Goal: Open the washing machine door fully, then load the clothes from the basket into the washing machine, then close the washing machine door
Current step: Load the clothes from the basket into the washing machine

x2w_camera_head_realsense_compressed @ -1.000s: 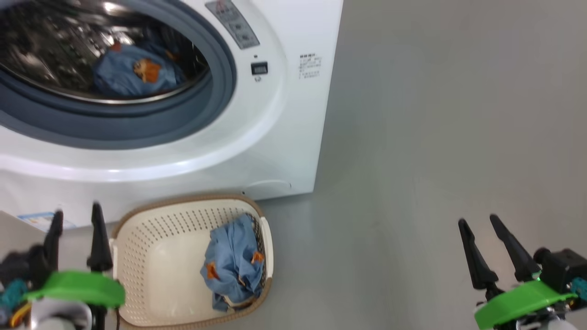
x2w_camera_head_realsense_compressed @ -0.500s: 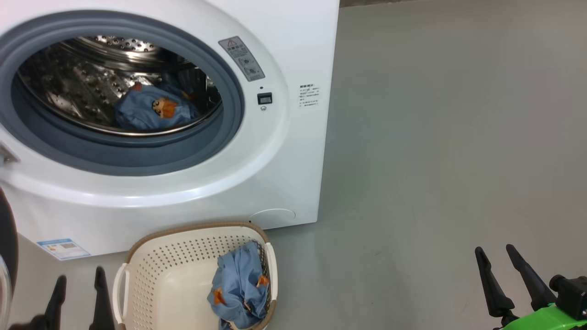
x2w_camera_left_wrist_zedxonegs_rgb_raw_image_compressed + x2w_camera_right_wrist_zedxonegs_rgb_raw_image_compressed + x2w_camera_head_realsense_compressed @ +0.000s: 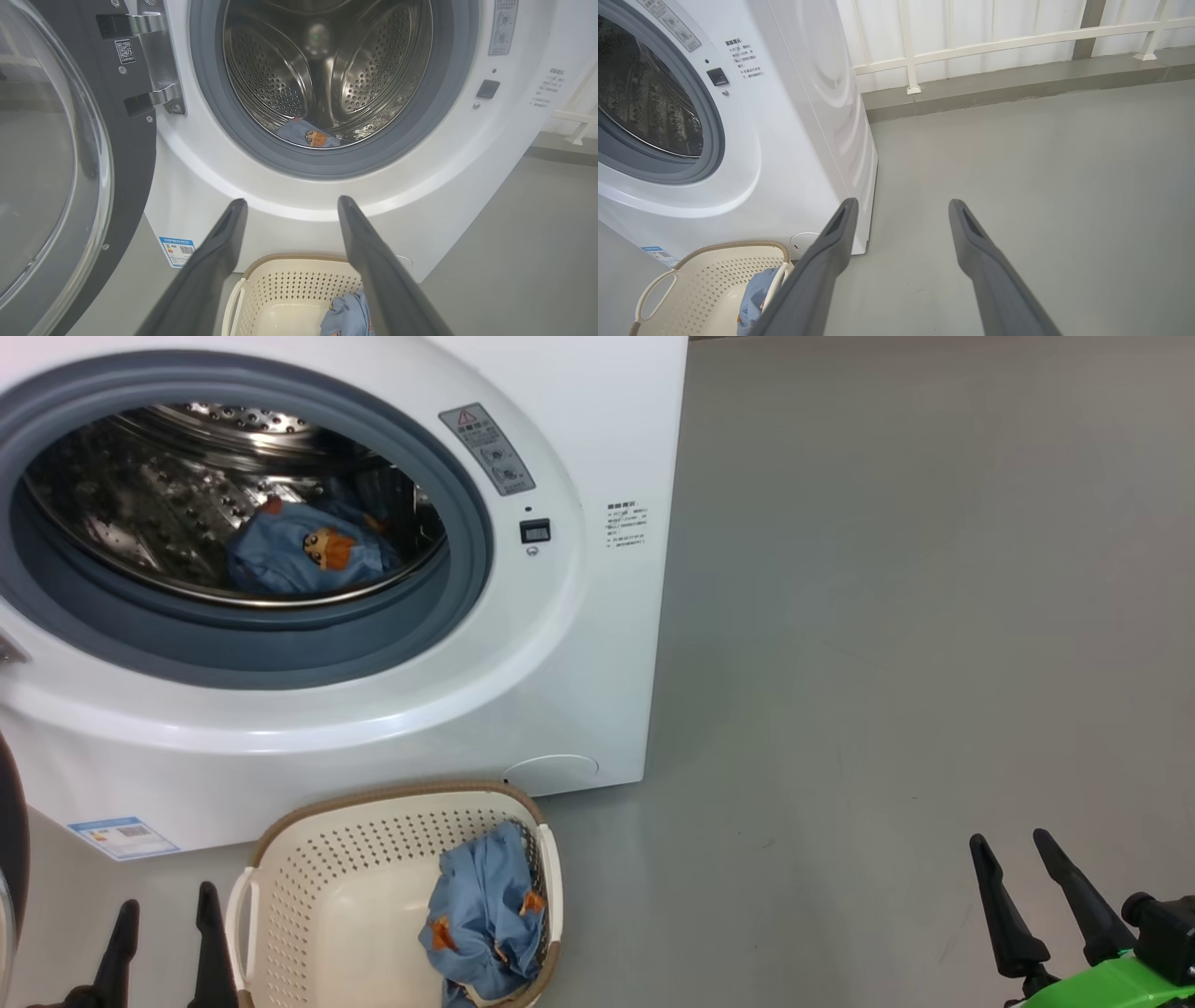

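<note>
Cut off, door: we see the washing machine door swung open at the left of the left wrist view. Its glass bowl is cut by the left edge. In the head view a dark sliver of it stands at the lower left edge.
Cut off, basket: the basket stands on the floor just in front of the washing machine, in the lower middle of the head view. The bottom edge cuts its near side.
Clothes: one garment in the drum lies low behind the gasket. The other garment in the basket is bunched against the right wall. In the left wrist view a finger covers part of it.
Left gripper: the left gripper is at the lower left, beside the basket's left handle. Its fingers are wide apart with nothing between them, and its body is out of frame.
Right gripper: the right gripper is at the lower right over bare floor, well apart from the basket. It is also spread wide and empty.
Hard to read: we cannot read the printed text or the blue label sticker.
Around: a metal hinge joins door and machine. A white railing runs behind, at the top of the right wrist view.
</note>
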`<state>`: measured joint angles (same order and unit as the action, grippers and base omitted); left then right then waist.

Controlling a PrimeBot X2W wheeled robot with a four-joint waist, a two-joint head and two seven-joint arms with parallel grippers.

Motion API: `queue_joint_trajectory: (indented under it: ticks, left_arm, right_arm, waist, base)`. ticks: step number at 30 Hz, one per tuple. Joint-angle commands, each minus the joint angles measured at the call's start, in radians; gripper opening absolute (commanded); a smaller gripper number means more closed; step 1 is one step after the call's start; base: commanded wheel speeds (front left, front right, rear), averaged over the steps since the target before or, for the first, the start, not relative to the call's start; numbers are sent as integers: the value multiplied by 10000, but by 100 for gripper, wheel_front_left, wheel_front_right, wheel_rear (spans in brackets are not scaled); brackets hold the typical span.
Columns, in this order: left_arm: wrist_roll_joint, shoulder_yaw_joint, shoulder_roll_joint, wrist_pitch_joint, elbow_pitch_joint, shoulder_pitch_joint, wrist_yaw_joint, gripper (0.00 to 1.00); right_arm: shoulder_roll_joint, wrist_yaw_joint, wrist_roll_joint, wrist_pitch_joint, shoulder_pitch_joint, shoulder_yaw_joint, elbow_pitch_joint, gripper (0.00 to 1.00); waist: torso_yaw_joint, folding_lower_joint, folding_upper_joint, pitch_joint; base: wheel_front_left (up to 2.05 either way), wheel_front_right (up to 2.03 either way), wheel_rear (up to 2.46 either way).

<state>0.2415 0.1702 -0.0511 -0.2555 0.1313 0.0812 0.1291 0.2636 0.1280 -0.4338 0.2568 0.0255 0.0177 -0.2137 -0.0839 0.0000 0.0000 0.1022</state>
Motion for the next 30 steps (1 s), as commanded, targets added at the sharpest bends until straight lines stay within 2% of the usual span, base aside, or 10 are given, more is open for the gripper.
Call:
queue_joint_trajectory:
  ticks: [1, 8, 14, 17, 21, 22, 30]
  left_arm:
    - [-82, 314, -109, -63, -283, -96, 15, 100]
    - [254, -383, -46, -63, 262, -188, 15, 100]
    - [663, -1392, -49, -63, 1816, -994, 15, 100]
    - [1109, -2067, -229, -63, 3021, -1937, 15, 100]
    - [1436, -2579, -397, -63, 3868, -2780, 15, 100]
    - [1626, -2939, -532, -63, 4487, -3389, 15, 100]
    - [2480, -4592, -999, -63, 6693, -5717, 15, 100]
  right_arm:
    - [237, 27, 25, 49, -90, 170, 267, 100]
    - [40, 27, 91, 49, -276, 175, 330, 100]
    - [-161, 27, 132, 49, -637, 174, 438, 100]
    - [-280, 27, 152, 49, -963, 162, 526, 100]
    - [-382, 27, 174, 49, -1227, 146, 595, 100]
    - [-461, 27, 190, 49, -1434, 128, 647, 100]
    - [-803, 27, 242, 49, -2381, 171, 819, 100]
  waist:
    - [-7, 0, 0, 18]
    - [-72, 0, 0, 276]
    - [-129, 0, 0, 899]
    - [-172, 0, 0, 1516]
    - [-213, 0, 0, 2072]
    - [-248, 0, 0, 2469]
    - [-441, 0, 0, 4028]
  base:
    - [0, 0, 0]
    - [0, 0, 0]
    - [0, 0, 0]
    - [0, 0, 0]
    - [0, 0, 0]
    - [0, 0, 0]
    - [0, 0, 0]
